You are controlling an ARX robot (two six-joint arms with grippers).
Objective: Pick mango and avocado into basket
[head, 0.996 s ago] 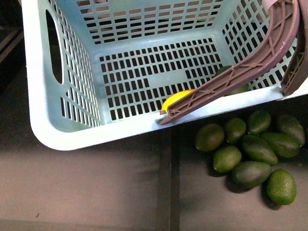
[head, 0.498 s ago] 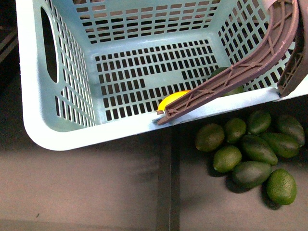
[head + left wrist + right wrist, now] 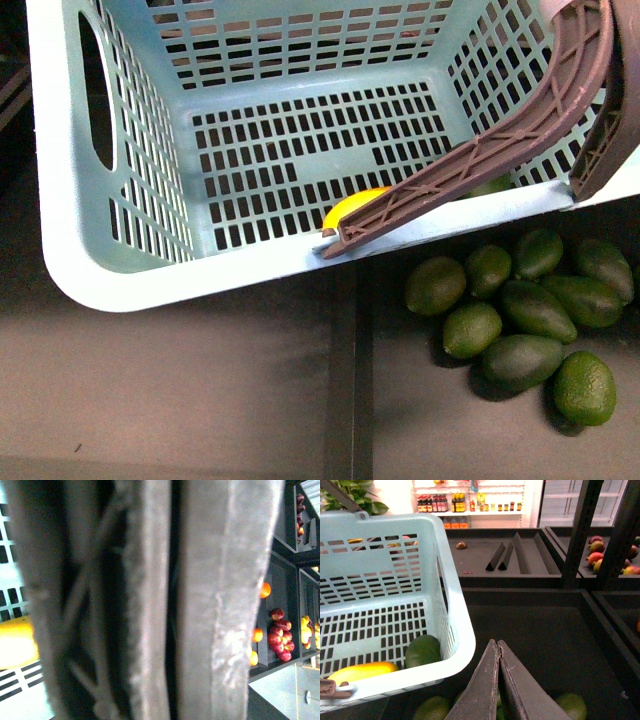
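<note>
Dark produce bins fill this shop corner, with shelves of bottles [image 3: 452, 504] lit up at the back wall. Down in the basket [image 3: 250, 268], the mango [image 3: 352, 208] lies on the slotted floor against the near wall, partly hidden in the front view by the left gripper's brown finger [image 3: 480, 150] that slants across it; the right wrist view shows its yellow length plainly [image 3: 362, 671]. Just beside it, toward the corner of the basket, sits the avocado [image 3: 423, 650], dark green and dull, touching or almost touching the mango's end; from the front only a sliver of it peeks past the left gripper's finger. The basket itself hangs tilted over a dark bin. Outside it, just past its near wall, a cluster of loose avocados [image 3: 520, 315] lies heaped together in the bin.

The right gripper [image 3: 498, 652] hovers outside the basket's corner, above those loose avocados, its jaws pressed together with nothing between them. The left wrist view is crowded out by blurred grey and brown ribbed bars very close to the lens, so I cannot tell how the left jaws stand; past them a bit of mango shows, and far off, bins of red and orange fruit [image 3: 278, 640].
</note>
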